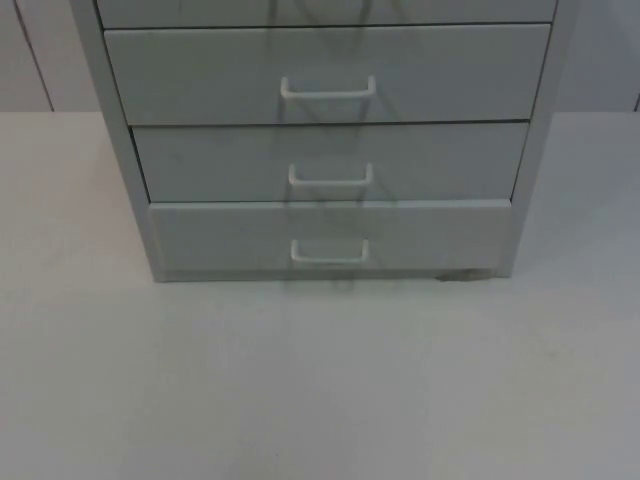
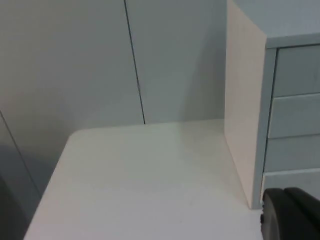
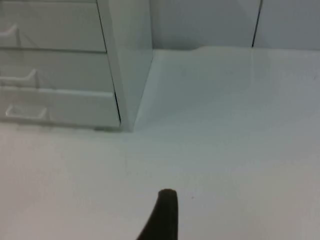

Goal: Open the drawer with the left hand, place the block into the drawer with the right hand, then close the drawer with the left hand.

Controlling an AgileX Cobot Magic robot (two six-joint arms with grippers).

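A grey drawer cabinet (image 1: 330, 140) stands at the back of the white worktop (image 1: 320, 380), about midway between its left and right edges, its front facing the near edge. Its drawers are stacked one above the other, each front lying with its long axis crosswise, parallel to the worktop's back edge. All visible fronts are closed and sit flush or nearly so; the bottom drawer (image 1: 330, 238) stands slightly proud of the one above it. Each carries a pale bail handle (image 1: 330, 252) centred on its front, lying crosswise. The top of the cabinet is cut off in the top view, so the full count of drawers cannot be told. A small dark mark (image 1: 458, 276) sits at the foot of the cabinet near its right corner; its nature cannot be made out. The left gripper (image 2: 290, 215) waits off the cabinet's left side, above the worktop, aimed toward the grey partition wall (image 2: 100, 60); it is shut. The right gripper (image 3: 162, 217) waits off the cabinet's right front corner, above bare worktop, apart from the cabinet; whether it is spread or pressed together cannot be told.
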